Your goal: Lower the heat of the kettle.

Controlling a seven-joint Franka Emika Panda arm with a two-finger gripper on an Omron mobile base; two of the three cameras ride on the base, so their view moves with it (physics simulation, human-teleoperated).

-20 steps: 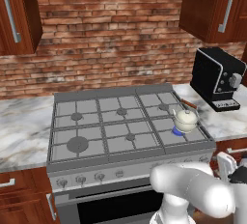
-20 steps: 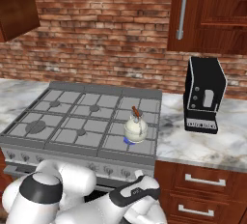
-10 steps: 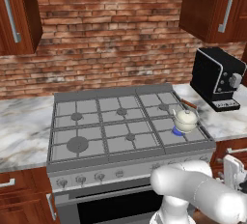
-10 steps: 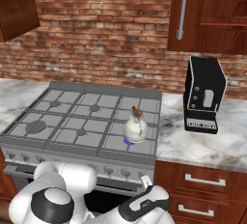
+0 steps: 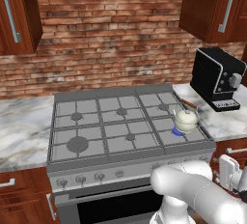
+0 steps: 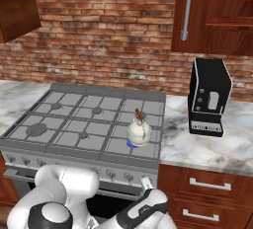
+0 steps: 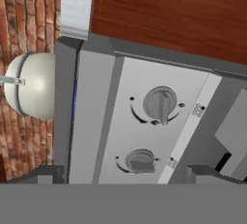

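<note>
Standing on the front right burner of the grey stove (image 5: 111,136), at about four o'clock on the cooktop, the kettle (image 5: 185,119) was seen above a blue flame. A brick wall (image 5: 111,39), marble counter (image 5: 21,126), wooden cabinets (image 6: 217,11) and black coffee machine (image 6: 209,96) were shown around it. Two knobs (image 7: 161,104) were faced by the gripper (image 7: 125,172), whose fingertips (image 7: 205,172) were held apart.
</note>
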